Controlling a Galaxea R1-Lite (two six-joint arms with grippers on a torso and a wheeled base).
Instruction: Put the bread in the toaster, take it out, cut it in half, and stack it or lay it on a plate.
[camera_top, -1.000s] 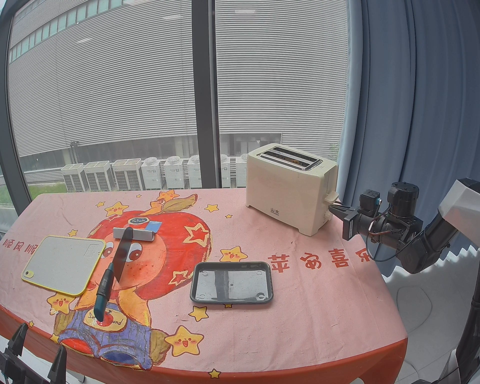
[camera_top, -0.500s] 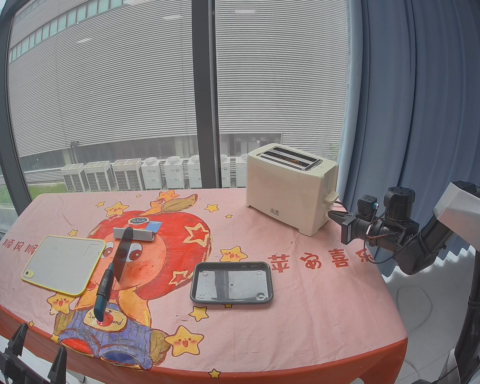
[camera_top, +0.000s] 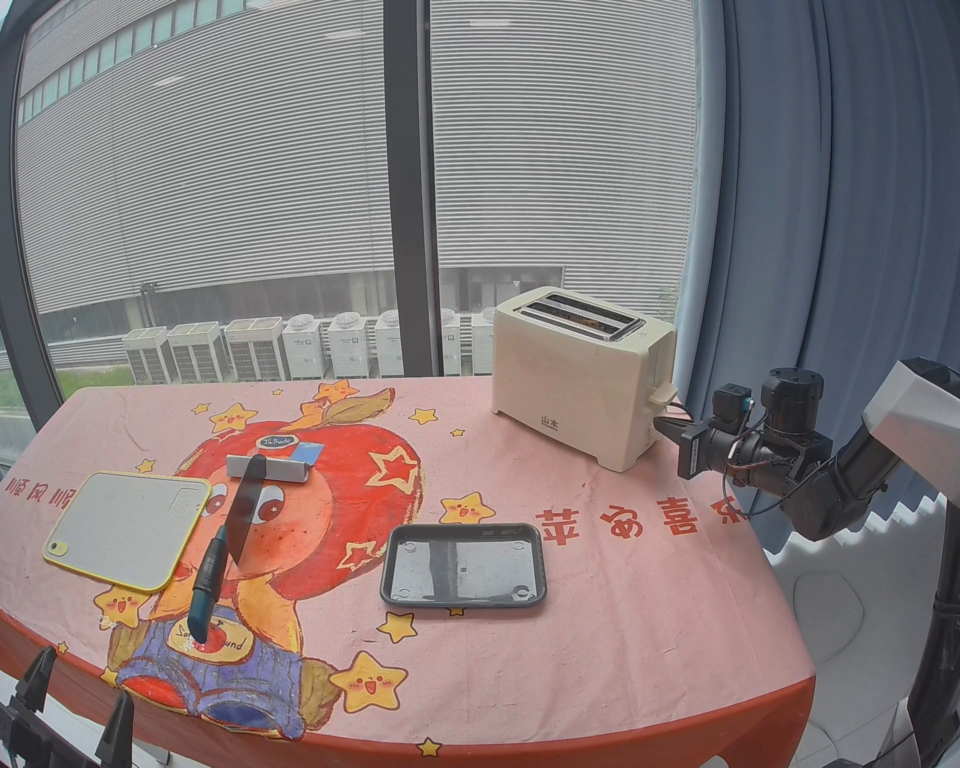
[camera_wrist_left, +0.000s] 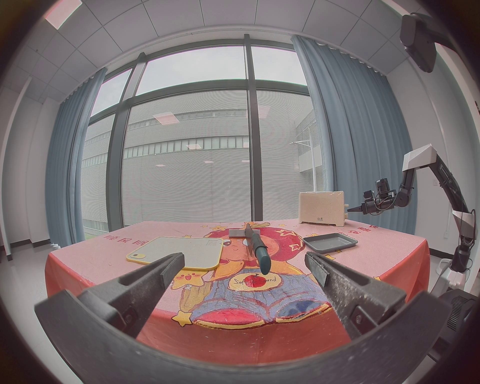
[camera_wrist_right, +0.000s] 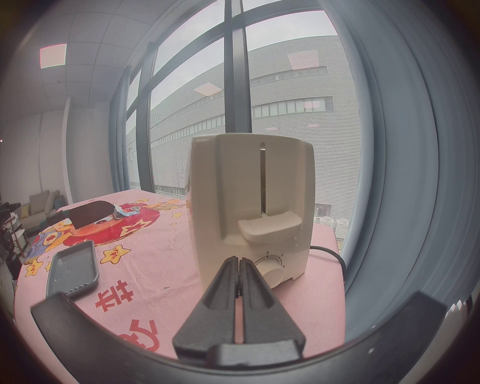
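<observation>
Table first: it wears a pink cartoon cloth and stands against a tall window. At its far right sits the cream toaster, upright with its two slots facing up. Something brownish shows down in the slots, but it is too small for me to call it bread.

Over on the left lies the pale cutting board with its yellow rim, flat on the cloth. The dark rectangular plate lies in the middle, toward the near edge and well apart from the toaster.

Between board and plate, just right of the board, is the knife. Its dark blade is propped on a small grey knife rest and its handle points at the near edge.

My left gripper hangs low off the near left corner of the table, its jaws spread wide apart.

My right gripper is out past the table's right edge, level and aimed at the toaster's right end face. Its jaws are pressed together. Their tips sit just under the lever, which is at the low end of its vertical slot, and just beside the round dial. Whether the tips touch the toaster, I cannot tell.
</observation>
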